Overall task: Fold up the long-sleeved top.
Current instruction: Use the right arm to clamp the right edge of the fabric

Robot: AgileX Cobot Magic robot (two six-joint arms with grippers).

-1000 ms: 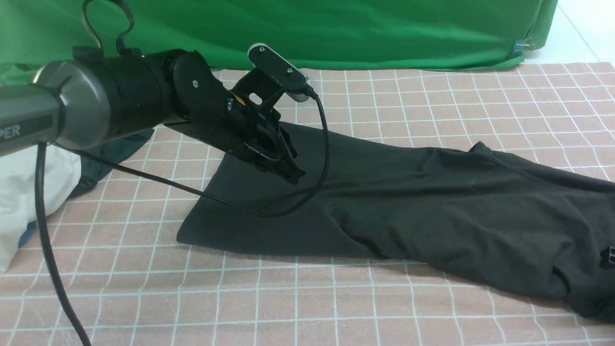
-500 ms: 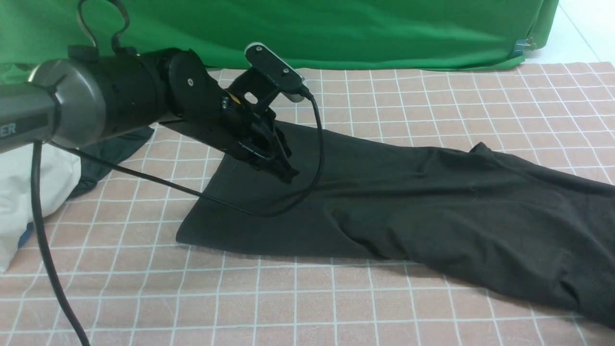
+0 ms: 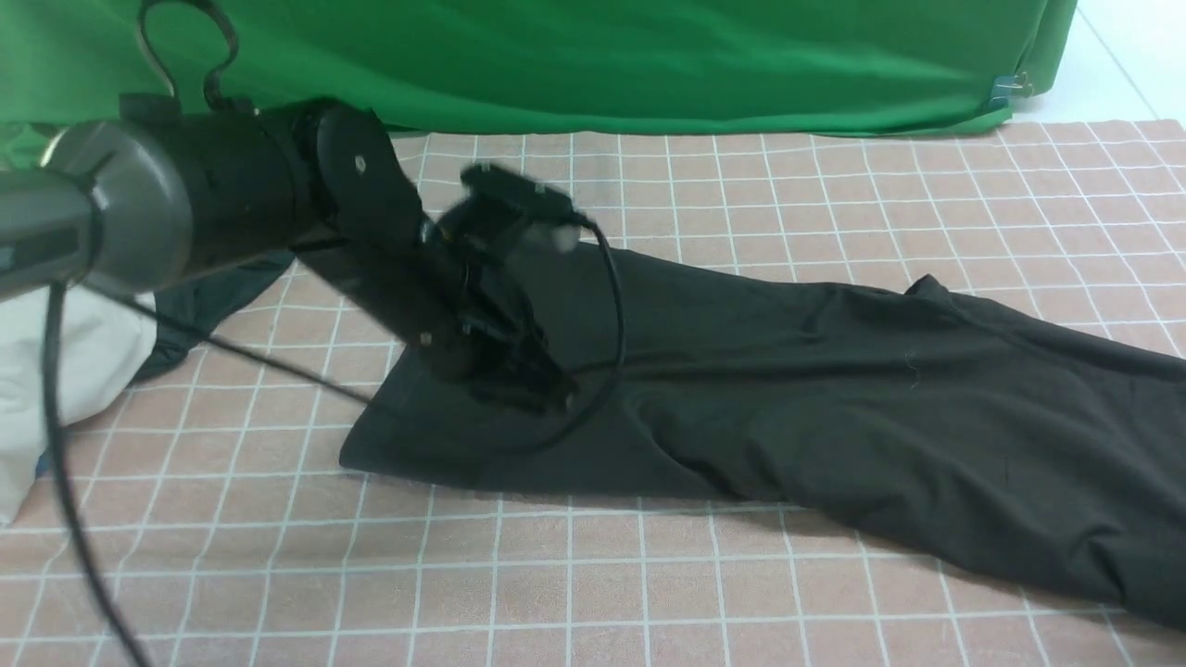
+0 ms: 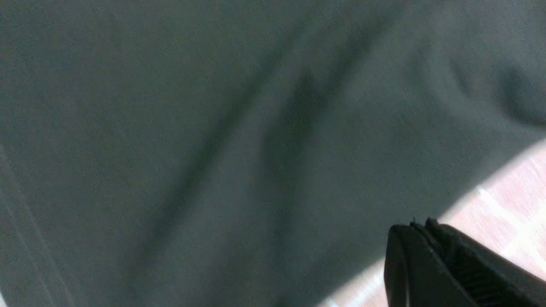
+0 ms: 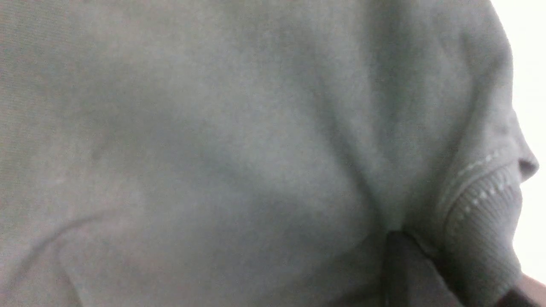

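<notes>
Top (image 3: 834,389), dark charcoal, lies spread across the checked pink cloth (image 3: 593,584) that covers the desk, running from its flat, squared end near the middle-left out past the right edge of the front view, where it bunches into soft folds. At the far left a white garment (image 3: 56,371) sits heaped at the frame edge, and just behind it a smaller dark cloth (image 3: 213,296) shows under the left arm (image 3: 185,204). That arm reaches in from the left and angles down over the squared end of the top; its gripper (image 3: 533,394) is held above the fabric, motion-blurred, with a black cable (image 3: 611,306) looping beside it. In the left wrist view the left fingers (image 4: 431,264) are pressed together with no fabric seen between them, clenched on nothing visible, their tips over the edge of the top (image 4: 213,149) where the pink cloth (image 4: 512,192) begins. A green backdrop (image 3: 649,56) hangs along the far side of the desk. The right arm does not show in the front view. Its wrist camera is filled by the top (image 5: 213,149) at very close range, with a ribbed cuff (image 5: 486,213) and stitched seam at one side; dark fingers (image 5: 394,264) sit half buried in the folds beside that cuff, and I cannot tell whether they are gripping the cloth
</notes>
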